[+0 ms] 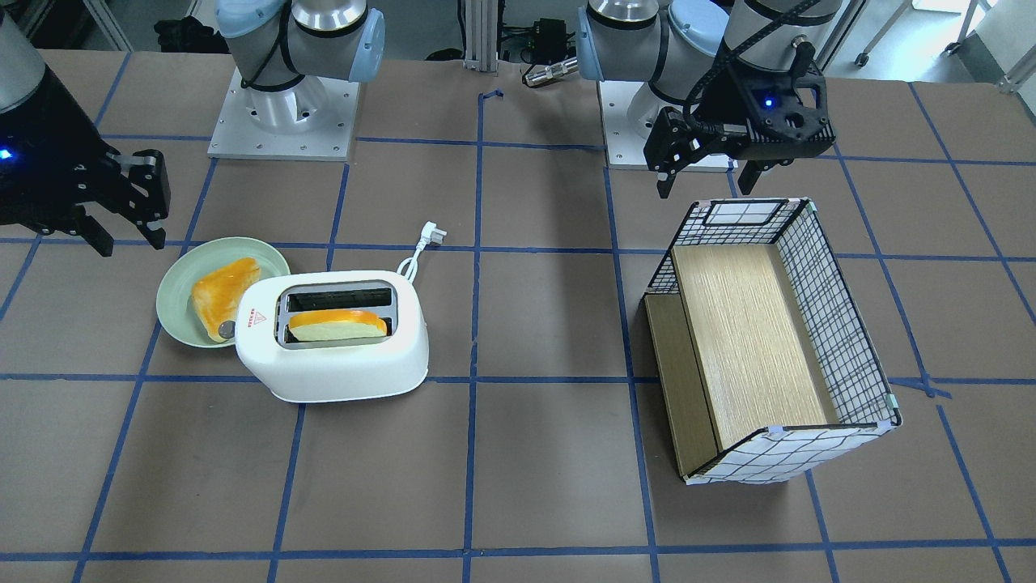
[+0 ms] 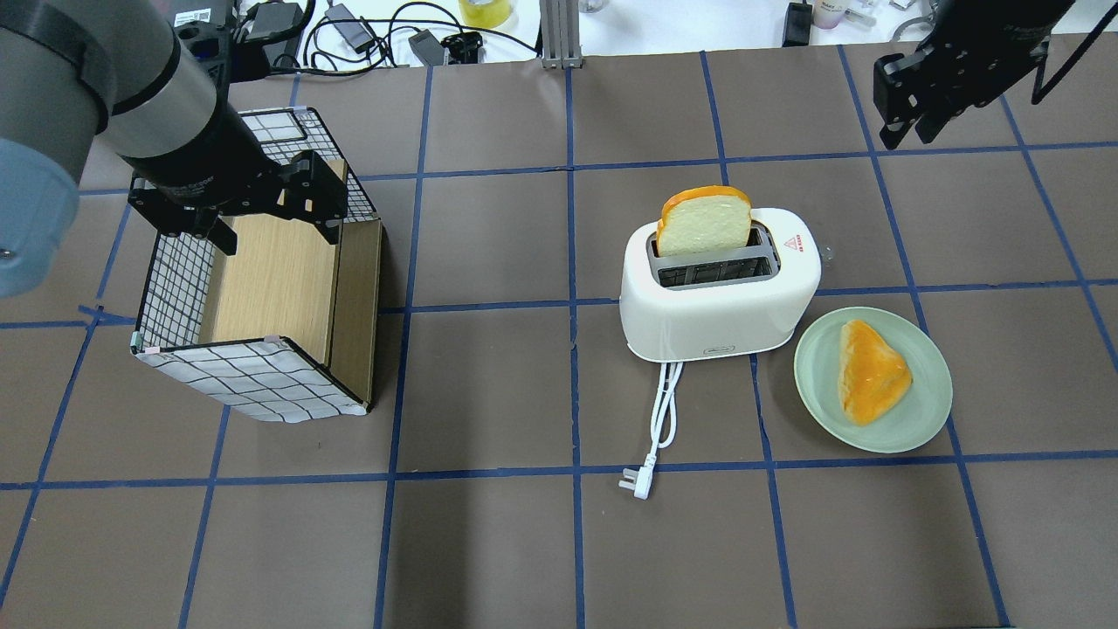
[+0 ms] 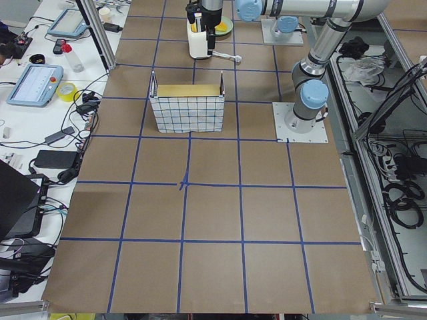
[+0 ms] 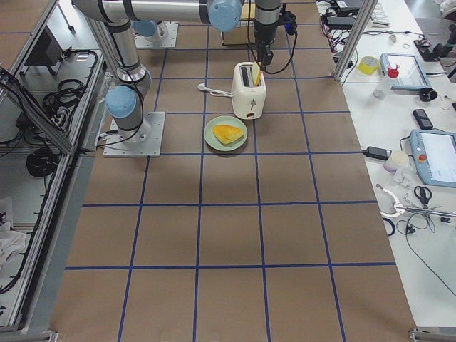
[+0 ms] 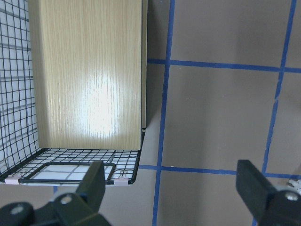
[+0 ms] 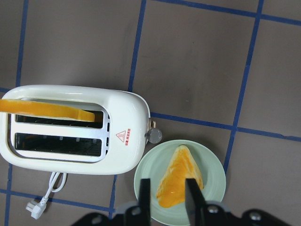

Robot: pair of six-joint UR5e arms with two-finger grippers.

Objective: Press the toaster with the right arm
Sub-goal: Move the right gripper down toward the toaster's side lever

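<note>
The white two-slot toaster [image 1: 340,364] [image 2: 716,314] [image 6: 124,108] stands on the brown table, with a bread slice [image 2: 704,223] sticking up out of one slot. Its grey knob [image 6: 154,135] is on the end facing the green plate [image 2: 926,411]. My right gripper [image 1: 125,236] [image 2: 904,133] [image 6: 167,182] hangs high, apart from the toaster, on its knob side. Its jaws stand a narrow gap apart and hold nothing. My left gripper [image 1: 704,182] [image 2: 279,234] [image 5: 170,165] is wide open and empty over the basket.
A wire basket with a wooden insert [image 1: 842,324] [image 2: 253,384] stands under the left arm. The plate [image 1: 174,283] holds a second orange-crusted bread piece [image 2: 869,371] beside the toaster. The white cord and plug [image 2: 636,482] trail from the toaster on the robot's side.
</note>
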